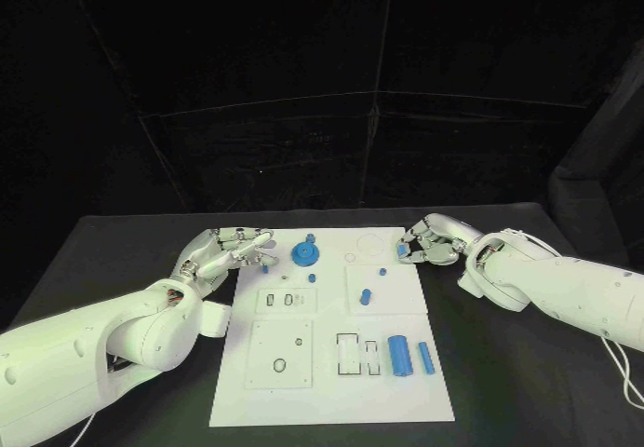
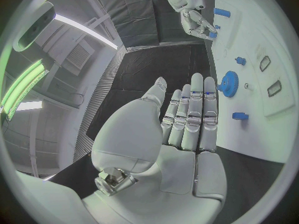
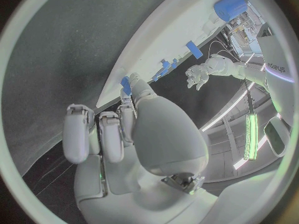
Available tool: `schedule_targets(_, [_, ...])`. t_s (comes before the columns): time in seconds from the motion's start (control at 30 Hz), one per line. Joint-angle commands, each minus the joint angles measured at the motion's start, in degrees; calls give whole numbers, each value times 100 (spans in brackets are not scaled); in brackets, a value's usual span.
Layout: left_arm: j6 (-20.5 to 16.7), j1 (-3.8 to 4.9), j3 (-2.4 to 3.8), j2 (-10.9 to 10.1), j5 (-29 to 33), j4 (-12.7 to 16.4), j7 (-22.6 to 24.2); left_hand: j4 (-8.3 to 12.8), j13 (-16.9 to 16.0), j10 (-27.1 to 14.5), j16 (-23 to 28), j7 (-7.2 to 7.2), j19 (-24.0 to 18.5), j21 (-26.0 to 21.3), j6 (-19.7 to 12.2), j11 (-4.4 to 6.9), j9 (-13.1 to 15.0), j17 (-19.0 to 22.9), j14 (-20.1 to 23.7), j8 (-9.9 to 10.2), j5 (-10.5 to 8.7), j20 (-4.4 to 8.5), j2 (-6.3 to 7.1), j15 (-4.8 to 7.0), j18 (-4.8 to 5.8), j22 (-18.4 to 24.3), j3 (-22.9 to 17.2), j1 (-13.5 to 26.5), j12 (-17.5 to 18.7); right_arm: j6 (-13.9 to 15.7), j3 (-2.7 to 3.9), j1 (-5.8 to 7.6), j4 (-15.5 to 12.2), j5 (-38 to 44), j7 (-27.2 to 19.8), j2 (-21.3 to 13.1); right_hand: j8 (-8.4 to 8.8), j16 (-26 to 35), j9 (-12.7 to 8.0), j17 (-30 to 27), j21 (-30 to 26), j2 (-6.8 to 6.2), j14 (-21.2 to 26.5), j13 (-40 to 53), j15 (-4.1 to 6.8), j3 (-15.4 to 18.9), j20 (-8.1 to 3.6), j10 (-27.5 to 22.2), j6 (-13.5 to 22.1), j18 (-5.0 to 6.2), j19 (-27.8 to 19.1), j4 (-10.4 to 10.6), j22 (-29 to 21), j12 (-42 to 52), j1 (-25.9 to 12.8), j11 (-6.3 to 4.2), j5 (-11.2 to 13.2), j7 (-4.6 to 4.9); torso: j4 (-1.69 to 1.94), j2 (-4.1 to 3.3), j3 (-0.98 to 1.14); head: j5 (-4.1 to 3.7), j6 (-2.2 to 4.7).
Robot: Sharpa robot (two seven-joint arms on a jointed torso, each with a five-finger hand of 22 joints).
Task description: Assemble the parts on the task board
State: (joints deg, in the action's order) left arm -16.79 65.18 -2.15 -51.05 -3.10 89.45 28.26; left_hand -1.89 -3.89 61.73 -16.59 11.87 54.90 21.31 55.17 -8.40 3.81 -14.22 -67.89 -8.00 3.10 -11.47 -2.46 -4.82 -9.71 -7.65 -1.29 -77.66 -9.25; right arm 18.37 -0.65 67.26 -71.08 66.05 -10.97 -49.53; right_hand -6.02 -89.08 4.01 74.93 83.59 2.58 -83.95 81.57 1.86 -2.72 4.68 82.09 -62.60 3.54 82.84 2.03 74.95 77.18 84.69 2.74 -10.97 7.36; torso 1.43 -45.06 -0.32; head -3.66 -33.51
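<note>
A white task board (image 1: 330,372) lies lengthwise on the black counter (image 1: 537,391) between the robot's two arms, with a black curtain (image 1: 322,102) hanging behind. On the board's far end sits a blue gear (image 1: 304,251), with a small blue peg (image 1: 312,277) just near of it and two more blue pegs (image 1: 364,296) toward the right side. Two blue cylinders (image 1: 398,355) lie side by side near the board's right edge, beside outlined slots (image 1: 360,356).

The left hand (image 1: 228,253) hovers at the board's far left corner, fingers extended and apart, holding nothing; in the left wrist view the gear (image 2: 228,83) lies just beyond its fingertips (image 2: 197,79), not touching.

The right hand (image 1: 430,244) sits at the board's far right corner, fingers curled inward; a small blue piece (image 3: 126,84) shows at its fingertips, but whether it is pinched cannot be told.
</note>
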Motion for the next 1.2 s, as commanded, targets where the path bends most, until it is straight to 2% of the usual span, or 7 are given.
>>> schedule_targets(0.03, [71,6,3,-7,-2,19,22,32,4,47,31,12,33,-21,47,6,-2,-6,-28,34,4,1,-24,-12,-83,7,7,-38,32,462,3,10,-137,-156,-50,-49,-41,-29,36,1362,19,134,-572,-194,33,-66,-52,53,-145,-50,-4,-4,68,25,-15,-109,32,-98,-3,6,-3,1,3])
schedule_targets(0.27, [60,7,3,-19,-2,30,23,32,4,47,31,12,33,-21,47,6,-2,-6,-28,34,4,1,-24,-12,-83,7,7,-38,32,764,9,20,-766,-232,329,-215,-34,-30,28,1363,26,126,-572,-197,46,-123,-69,57,-150,-53,6,-2,82,18,-87,-118,19,-105,-10,40,-24,-15,-5])
schedule_targets(0.57, [66,9,3,-12,81,-13,26,36,4,48,35,13,33,-23,47,5,-2,-9,-28,37,4,1,-25,-13,-82,9,6,-37,37,878,13,87,-1481,488,1260,96,-16,-20,18,1341,21,116,-567,-210,51,-185,-78,52,-139,-51,3,3,72,-3,-166,-120,50,-105,-6,170,-105,74,-56])
schedule_targets(0.8, [61,13,4,-45,145,-24,33,39,4,50,38,12,34,-24,48,5,-2,-12,-28,38,4,1,-25,-13,-82,11,5,-37,40,769,9,91,-1576,1044,1705,638,-10,-14,14,1328,19,93,-564,-217,51,-201,-80,49,-138,-51,2,5,69,-13,-206,-120,60,-105,24,232,-137,229,-163])
schedule_targets(1.03, [55,32,4,-63,202,-41,46,39,4,50,38,12,34,-24,48,5,-2,-12,-28,38,4,1,-25,-13,-82,11,5,-37,40,485,3,61,-1554,1385,2107,1163,-12,-1,15,1300,15,91,-558,-224,53,-220,-82,45,-148,-49,-1,4,61,-23,-223,-122,59,-109,47,253,-167,317,-254])
schedule_targets(1.13, [54,44,5,-65,213,-63,52,39,4,50,38,12,34,-24,48,5,-2,-12,-28,38,4,1,-25,-13,-82,11,5,-37,40,372,-4,33,-1488,1505,2279,1366,-16,6,16,1284,16,85,-554,-235,55,-236,-83,38,-160,-50,0,2,63,-39,-241,-125,57,-114,33,258,-158,356,-288])
schedule_targets(1.2, [51,59,5,-62,217,-93,59,40,4,52,39,12,35,-25,49,6,-2,-13,-28,39,4,1,-26,-13,-82,11,4,-37,41,317,-15,-8,-1451,1597,2402,1484,-19,9,16,1277,12,76,-552,-243,57,-245,-84,32,-168,-48,-3,0,55,-50,-255,-128,54,-117,40,263,-168,354,-296])
